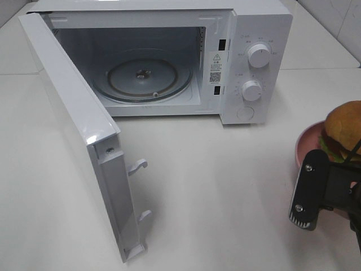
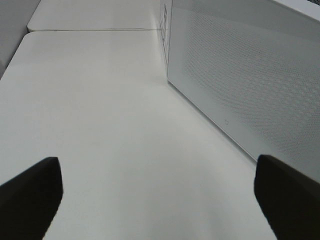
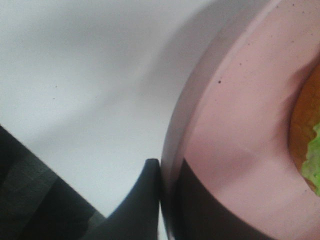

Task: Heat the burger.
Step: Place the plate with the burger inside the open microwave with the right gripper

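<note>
Right wrist view is pretty clear on this one: the right gripper (image 3: 167,200) is clamped on the rim of the pink plate (image 3: 235,110), with one dark finger (image 3: 142,200) outside the rim and the other pressed against the inside. Plate's smooth, a few tiny dark specks on it, with a shallow curved wall. The burger (image 1: 344,130) sits on it, tan domed bun with green lettuce poking out, at the right edge of the exterior view, just right of the microwave (image 1: 254,34). The plate's lifted a bit off the white table (image 1: 214,186). Microwave is glossy white, door (image 1: 73,124) swung wide, round glass turntable (image 1: 141,76) inside, two round knobs (image 1: 258,55) on the front. Over on the other side the left gripper (image 2: 160,200) is spread wide, holding nothing, beside the door's dotted mesh panel.
</note>
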{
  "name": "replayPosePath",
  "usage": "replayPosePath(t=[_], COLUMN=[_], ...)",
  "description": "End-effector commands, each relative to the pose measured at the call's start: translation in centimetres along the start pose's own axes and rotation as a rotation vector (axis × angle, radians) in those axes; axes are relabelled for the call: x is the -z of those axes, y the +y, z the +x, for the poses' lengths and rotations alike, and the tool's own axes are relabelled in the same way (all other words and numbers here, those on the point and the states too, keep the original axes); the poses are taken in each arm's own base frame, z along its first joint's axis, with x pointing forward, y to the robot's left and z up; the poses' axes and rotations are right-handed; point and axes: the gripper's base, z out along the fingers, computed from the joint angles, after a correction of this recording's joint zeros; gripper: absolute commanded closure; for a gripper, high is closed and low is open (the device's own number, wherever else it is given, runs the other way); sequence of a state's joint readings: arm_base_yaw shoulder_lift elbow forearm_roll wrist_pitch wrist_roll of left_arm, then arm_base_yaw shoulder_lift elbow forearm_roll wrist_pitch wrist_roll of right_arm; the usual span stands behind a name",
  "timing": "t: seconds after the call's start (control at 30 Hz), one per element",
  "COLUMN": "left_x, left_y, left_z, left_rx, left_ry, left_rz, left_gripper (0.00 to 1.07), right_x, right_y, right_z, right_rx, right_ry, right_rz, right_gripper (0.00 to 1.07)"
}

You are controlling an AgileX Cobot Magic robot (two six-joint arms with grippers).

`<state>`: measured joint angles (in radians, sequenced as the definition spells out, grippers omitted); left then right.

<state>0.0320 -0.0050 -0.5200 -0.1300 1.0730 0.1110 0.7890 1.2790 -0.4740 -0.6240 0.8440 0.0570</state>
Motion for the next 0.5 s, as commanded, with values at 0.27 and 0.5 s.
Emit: replayPosePath(t=[0.27, 0.5], left_x=[0.1, 0.1], left_y=[0.0, 0.0], left_z=[0.2, 0.2], left_rx=[0.0, 0.0], left_ry=[-0.01, -0.01], left_rz=[-0.004, -0.004], left_gripper=[0.11, 0.11], right_x=[0.3, 0.5], right_y=[-0.4, -0.3], right_z=[-1.5, -2.4], right_rx=[0.491, 0.758], right_ry=[-0.155, -0.247], right_rz=[0.1, 0.149], right_gripper=[1.07, 1.07])
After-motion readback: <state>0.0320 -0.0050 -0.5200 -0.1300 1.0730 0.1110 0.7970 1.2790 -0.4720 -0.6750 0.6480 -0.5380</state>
